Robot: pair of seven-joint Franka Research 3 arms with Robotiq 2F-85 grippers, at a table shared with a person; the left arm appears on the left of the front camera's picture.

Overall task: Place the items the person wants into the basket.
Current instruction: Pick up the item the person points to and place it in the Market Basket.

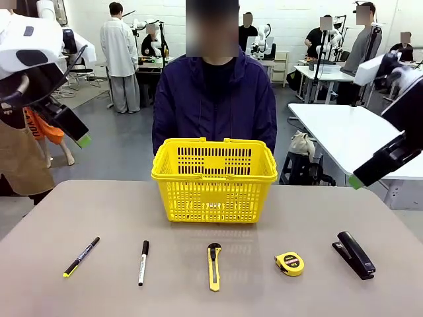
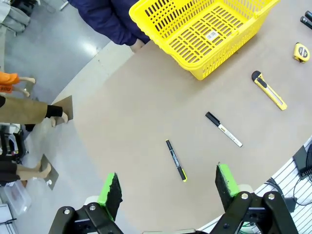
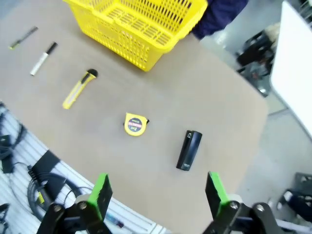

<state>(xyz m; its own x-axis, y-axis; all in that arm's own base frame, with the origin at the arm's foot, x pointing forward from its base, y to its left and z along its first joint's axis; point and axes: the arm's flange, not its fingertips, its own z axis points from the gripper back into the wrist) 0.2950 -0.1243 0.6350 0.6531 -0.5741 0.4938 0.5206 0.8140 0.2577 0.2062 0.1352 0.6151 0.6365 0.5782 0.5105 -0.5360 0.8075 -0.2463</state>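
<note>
The left gripper (image 2: 168,184) hangs wide open above the table, with the pen (image 2: 175,160) just ahead of its fingertips. The right gripper (image 3: 158,187), open too, has the tape measure (image 3: 135,124) and stapler (image 3: 188,149) ahead. The basket (image 1: 215,198) beyond both seems empty, so probably no pick has begun; next, one arm must descend onto an item.
</note>
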